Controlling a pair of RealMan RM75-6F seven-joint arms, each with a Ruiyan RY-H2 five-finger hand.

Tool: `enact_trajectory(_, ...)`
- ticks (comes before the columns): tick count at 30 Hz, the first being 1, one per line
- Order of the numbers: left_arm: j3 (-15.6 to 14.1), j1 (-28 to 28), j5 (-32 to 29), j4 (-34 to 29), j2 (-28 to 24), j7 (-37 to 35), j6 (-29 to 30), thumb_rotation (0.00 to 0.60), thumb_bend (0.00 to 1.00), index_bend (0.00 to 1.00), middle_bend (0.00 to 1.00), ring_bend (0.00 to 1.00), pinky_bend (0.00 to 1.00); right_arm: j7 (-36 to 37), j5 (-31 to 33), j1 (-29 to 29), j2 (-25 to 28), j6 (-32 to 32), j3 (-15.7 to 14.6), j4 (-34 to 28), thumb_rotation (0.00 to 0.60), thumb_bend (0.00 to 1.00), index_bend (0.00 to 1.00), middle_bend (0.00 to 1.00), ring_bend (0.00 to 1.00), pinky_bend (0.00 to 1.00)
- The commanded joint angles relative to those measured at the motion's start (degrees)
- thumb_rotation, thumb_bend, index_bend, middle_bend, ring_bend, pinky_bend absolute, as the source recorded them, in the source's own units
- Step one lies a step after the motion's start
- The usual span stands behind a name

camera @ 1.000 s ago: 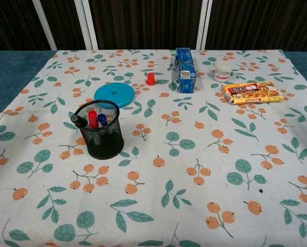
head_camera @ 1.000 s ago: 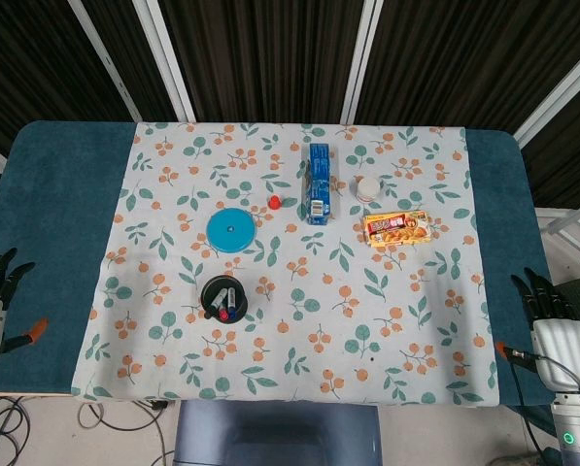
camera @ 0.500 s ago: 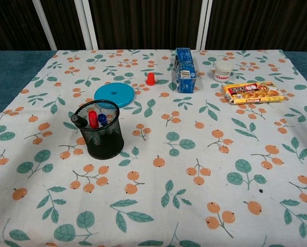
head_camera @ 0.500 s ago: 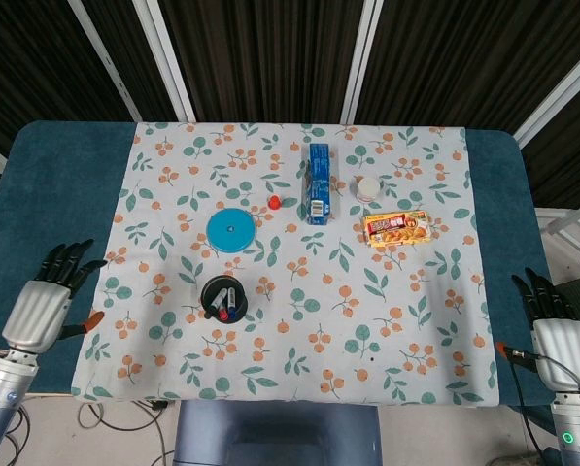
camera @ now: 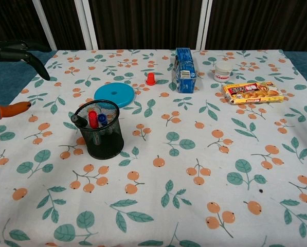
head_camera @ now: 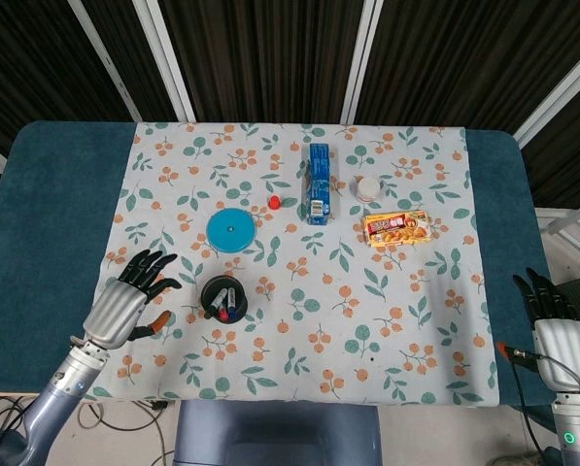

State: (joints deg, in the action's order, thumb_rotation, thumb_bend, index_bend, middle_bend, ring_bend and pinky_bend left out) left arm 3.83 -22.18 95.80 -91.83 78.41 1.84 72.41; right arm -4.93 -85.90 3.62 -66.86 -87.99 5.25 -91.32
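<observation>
Since half a second ago the left hand [head_camera: 124,296] has travelled in over the flowered cloth [head_camera: 299,320] and now hovers just beside the black mesh pen cup [head_camera: 223,296], at its 9 o'clock in the head view. Its fingers [head_camera: 152,262] are spread apart and hold nothing; the chest view catches only the dark fingertips [camera: 19,51] and an orange thumb tip at the left edge. The pen cup stands upright with red, blue and black markers [camera: 94,119] in it, apart from the hand.

At 12 o'clock from the cup lies a flat blue disc [head_camera: 231,231], and at the disc's 2 o'clock a small red cap [head_camera: 274,202] stands on the cloth. Further right a blue carton [head_camera: 317,183] stands near the table's far middle. A small white jar [head_camera: 367,187] sits at the carton's 3 o'clock, and an orange snack box [head_camera: 396,228] lies flat at the jar's 5 o'clock.

At the far right, the right hand [head_camera: 557,330] hangs off the table's edge over the blue table cover [head_camera: 503,291], fingers extended and apart, empty, unmoved, well apart from every object.
</observation>
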Motion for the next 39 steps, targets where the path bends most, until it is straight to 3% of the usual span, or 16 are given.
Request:
enact_trajectory(1, 0.0, -1.1, -0.8, 1.2, 2.1, 0.5, -0.8, 0.600, 0.34, 0.35, 0.08, 0.00, 0.00, 0.0, 0.0, 0.0, 0.0, 0.1, 0.0, 0.0, 0.600, 0.10, 0.10, 0.02, 0.07, 0.19)
enact_trajectory(29, -1.4, -4.5, -3.2, 5.2, 8.7, 5.6, -3.8, 0.600, 0.34, 0.45, 0.09, 0.00, 0.00, 0.6, 0.2, -0.1, 0.3, 0.0, 0.1, -0.1, 0.600, 0.10, 0.10, 0.02, 0.07, 0.19)
enact_trajectory(39, -1.3, -5.3, -3.9, 6.3, 9.8, 6.6, -3.9, 0.600, 0.38, 0.47, 0.09, 0.00, 0.00, 0.7, 0.2, -0.1, 0.3, 0.0, 0.1, -0.1, 0.600, 0.10, 0.10, 0.02, 0.07, 0.19)
